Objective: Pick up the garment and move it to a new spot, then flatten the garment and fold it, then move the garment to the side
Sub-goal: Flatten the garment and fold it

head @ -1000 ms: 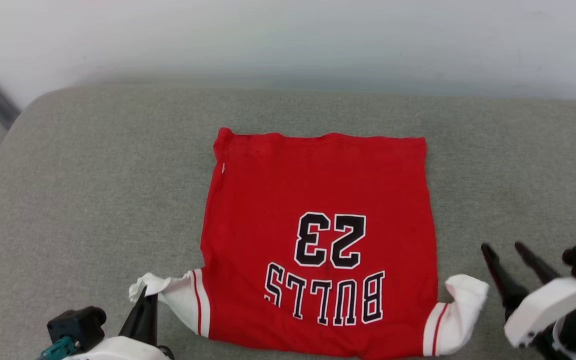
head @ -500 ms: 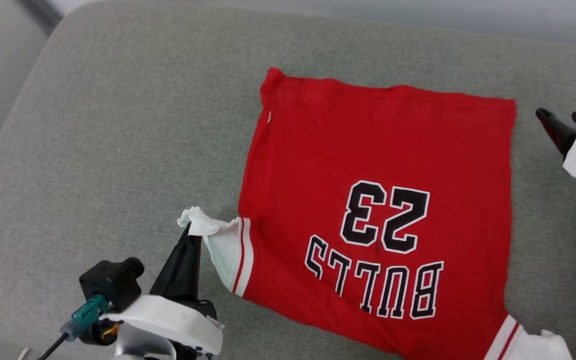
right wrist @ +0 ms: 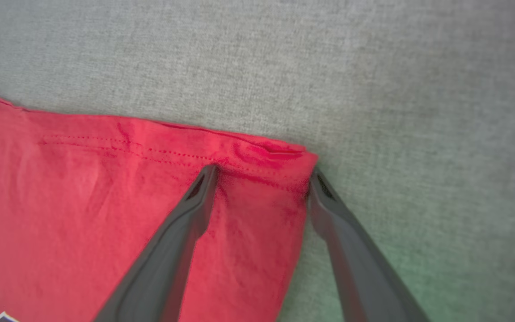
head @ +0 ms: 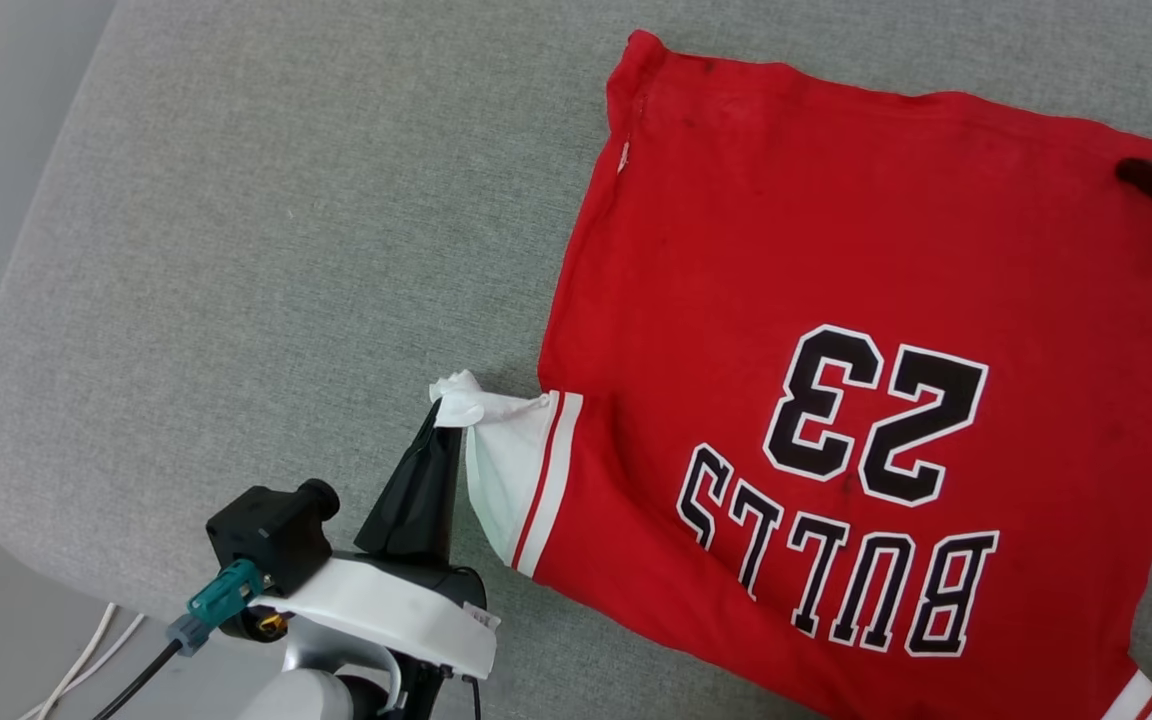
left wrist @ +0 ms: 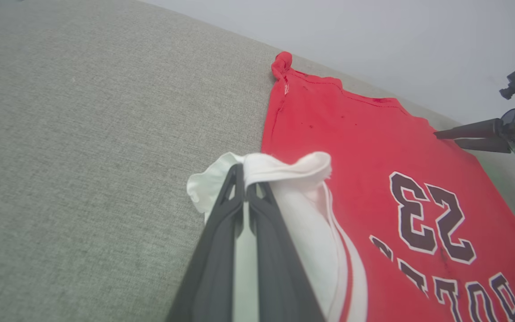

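Grey open cushion [head: 286, 250] beside garment [head: 836, 250] edge

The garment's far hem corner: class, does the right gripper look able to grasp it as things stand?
Probably yes: the right gripper is open and straddles a hem corner of the garment, with nothing in between.

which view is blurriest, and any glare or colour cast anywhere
Right wrist view is softest: the shirt hem and cushion weave look smeared, with a green tint at lower right. Head view is crisp and evenly lit, no glare, a faint shadow beside the white sleeve. Left wrist view is sharp on the lettering, slightly soft on the left hand near the lens.
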Tool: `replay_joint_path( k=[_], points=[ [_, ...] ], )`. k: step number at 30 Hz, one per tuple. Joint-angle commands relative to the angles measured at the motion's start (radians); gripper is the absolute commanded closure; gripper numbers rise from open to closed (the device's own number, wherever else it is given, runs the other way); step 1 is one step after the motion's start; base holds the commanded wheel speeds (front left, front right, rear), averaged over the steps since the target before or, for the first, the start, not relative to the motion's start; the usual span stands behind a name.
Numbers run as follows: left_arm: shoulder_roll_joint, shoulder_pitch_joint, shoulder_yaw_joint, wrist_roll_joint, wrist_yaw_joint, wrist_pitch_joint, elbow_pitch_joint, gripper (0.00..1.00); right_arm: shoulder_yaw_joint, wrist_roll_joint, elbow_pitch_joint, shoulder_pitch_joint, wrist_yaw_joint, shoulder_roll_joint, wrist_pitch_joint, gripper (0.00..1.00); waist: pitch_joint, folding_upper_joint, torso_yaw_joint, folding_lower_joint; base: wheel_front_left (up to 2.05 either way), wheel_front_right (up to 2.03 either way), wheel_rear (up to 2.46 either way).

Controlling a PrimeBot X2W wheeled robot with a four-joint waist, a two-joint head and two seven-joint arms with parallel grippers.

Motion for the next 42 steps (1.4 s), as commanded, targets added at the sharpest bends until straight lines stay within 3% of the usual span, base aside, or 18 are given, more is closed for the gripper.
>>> replay_joint_path(
  k=[1, 2, 3, 4, 10, 16, 22, 26, 33, 39, 40, 41, 42],
  points=[
    [-0.005, -0.016, 0.0, 0.001, -0.007, -0.009, 0.007, 1.0, 0.012, -0.003, 0.068, 0.063, -0.001, 0.036, 0.052, 0.01, 0.006, 0.0, 0.008, -0.0001, 0.0, 0.0, 0.0],
    [-0.007, -0.02, 0.0, 0.0, -0.009, -0.009, 0.012, 1.0, 0.01, -0.007, 0.085, 0.072, -0.001, 0.039, 0.073, 0.5, 0.005, 0.0, 0.009, -0.0001, 0.0, 0.0, 0.0],
    [-0.009, -0.022, -0.001, -0.001, -0.012, -0.012, 0.017, 1.0, 0.006, -0.009, 0.094, 0.079, -0.001, 0.041, 0.086, 0.81, 0.004, 0.0, 0.01, -0.0001, 0.0, 0.0, 0.0],
    [-0.011, -0.023, -0.001, -0.003, -0.015, -0.013, 0.022, 1.0, 0.001, -0.014, 0.102, 0.081, -0.001, 0.042, 0.1, 1.0, 0.001, 0.0, 0.01, -0.0001, 0.0, 0.0, 0.0],
    [-0.007, -0.013, 0.003, -0.01, -0.013, -0.017, 0.055, 1.0, 0.005, -0.051, 0.058, 0.051, -0.001, 0.007, 0.079, 1.0, -0.05, 0.0, -0.009, -0.0001, 0.0, 0.0, 0.0],
    [0.022, 0.028, 0.028, -0.032, 0.002, -0.01, 0.095, 1.0, 0.074, -0.051, -0.071, 0.077, -0.001, -0.058, 0.07, 1.0, -0.15, 0.0, -0.076, -0.0001, 0.0, 0.0, 0.0],
    [0.058, 0.086, 0.072, -0.06, 0.028, -0.003, 0.121, 1.0, 0.143, 0.026, -0.3, 0.28, -0.001, -0.123, 0.077, 1.0, -0.25, 0.0, -0.188, -0.0001, 0.0, 0.0, 0.0],
    [0.078, 0.135, 0.085, -0.072, 0.054, 0.009, 0.123, 1.0, 0.127, 0.06, -0.464, 0.502, -0.001, -0.145, 0.1, 1.0, -0.31, 0.0, -0.266, -0.0001, 0.0, 0.0, 0.0],
    [0.107, 0.21, 0.104, -0.098, 0.083, 0.038, 0.123, 1.0, 0.033, 0.078, -0.682, 0.922, -0.001, -0.078, 0.148, 1.0, -0.376, 0.0, -0.367, -0.0001, 0.0, 0.0, 0.0],
    [0.121, 0.238, 0.105, -0.109, 0.1, 0.064, 0.112, 1.0, -0.019, 0.068, -0.732, 1.144, -0.001, 0.036, 0.16, 1.0, -0.399, 0.0, -0.408, -0.0001, 0.0, 0.0, 0.0],
    [0.123, 0.241, 0.104, -0.111, 0.1, 0.069, 0.111, 1.0, -0.021, 0.07, -0.727, 1.167, -0.001, 0.055, 0.158, 0.99, -0.401, 0.0, -0.411, -0.0001, 0.0, 0.0, 0.0],
    [0.125, 0.245, 0.103, -0.113, 0.102, 0.072, 0.11, 1.0, -0.023, 0.084, -0.722, 1.184, -0.001, 0.08, 0.153, 0.67, -0.402, 0.0, -0.413, -0.0001, 0.0, 0.0, 0.0],
    [0.127, 0.247, 0.103, -0.114, 0.104, 0.077, 0.109, 1.0, -0.022, 0.08, -0.73, 1.19, -0.001, 0.087, 0.132, 0.0, -0.403, 0.0, -0.416, -0.0001, 0.0, 0.0, 0.0]
  ],
)
